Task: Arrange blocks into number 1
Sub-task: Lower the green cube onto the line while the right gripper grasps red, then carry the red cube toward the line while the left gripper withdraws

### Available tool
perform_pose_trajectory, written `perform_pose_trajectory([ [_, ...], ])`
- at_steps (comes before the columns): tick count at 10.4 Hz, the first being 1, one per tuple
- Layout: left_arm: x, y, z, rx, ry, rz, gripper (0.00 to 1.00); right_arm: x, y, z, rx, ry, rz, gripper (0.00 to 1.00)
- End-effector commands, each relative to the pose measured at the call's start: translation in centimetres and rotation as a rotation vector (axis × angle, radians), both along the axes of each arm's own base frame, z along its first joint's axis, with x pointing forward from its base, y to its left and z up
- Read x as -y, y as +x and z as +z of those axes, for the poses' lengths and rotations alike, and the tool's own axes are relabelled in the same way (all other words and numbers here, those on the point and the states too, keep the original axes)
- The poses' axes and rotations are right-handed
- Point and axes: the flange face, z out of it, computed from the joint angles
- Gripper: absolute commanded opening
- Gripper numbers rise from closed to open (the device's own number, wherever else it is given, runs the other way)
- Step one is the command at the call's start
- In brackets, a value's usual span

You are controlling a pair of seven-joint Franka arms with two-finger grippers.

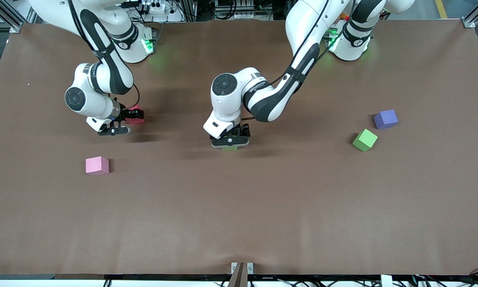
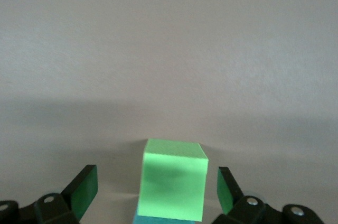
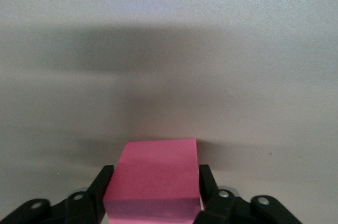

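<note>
Table (image 1: 239,223): near the middle, green block (image 1: 230,148) sits beside a blue block (image 2: 141,220). The left gripper (image 2: 156,176) straddles the green one, fingers (image 2: 84,189) clear of its sides. Toward the right arm's end, gripped block (image 1: 136,115) sits between the right gripper (image 3: 155,174) fingers, both touching its sides. Lone block (image 1: 97,165) lies nearer the front camera and closer to that end edge. Toward the left arm's end, end block (image 1: 365,140) and cube (image 1: 385,118) lie near each other but apart, the cube farther from the camera.

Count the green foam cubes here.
2. First green foam cube: inside the open left pincer, against a light blue cube. Second green cube: beside the purple foam cube. More may be hidden.
</note>
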Motion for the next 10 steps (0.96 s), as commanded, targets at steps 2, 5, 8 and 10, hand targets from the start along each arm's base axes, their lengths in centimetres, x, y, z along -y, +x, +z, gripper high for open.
perform_pose_trajectory([
  [2,-5.5,3.9,3.3,-0.028,0.046,0.112,1.00,-0.3,-0.4,-0.2,0.005,-0.003,-0.015,0.63],
  [5,-12.0,8.2,5.4,-0.050,0.079,0.218,1.00,-0.1,-0.1,0.7,0.014,0.006,-0.020,0.63],
  [8,-19.2,11.0,6.6,-0.089,0.116,0.316,1.00,0.3,1.5,4.7,0.100,0.039,-0.030,0.63],
  [10,-23.2,11.8,7.0,-0.104,0.125,0.364,1.00,-0.3,3.4,7.2,0.167,0.053,-0.037,0.63],
])
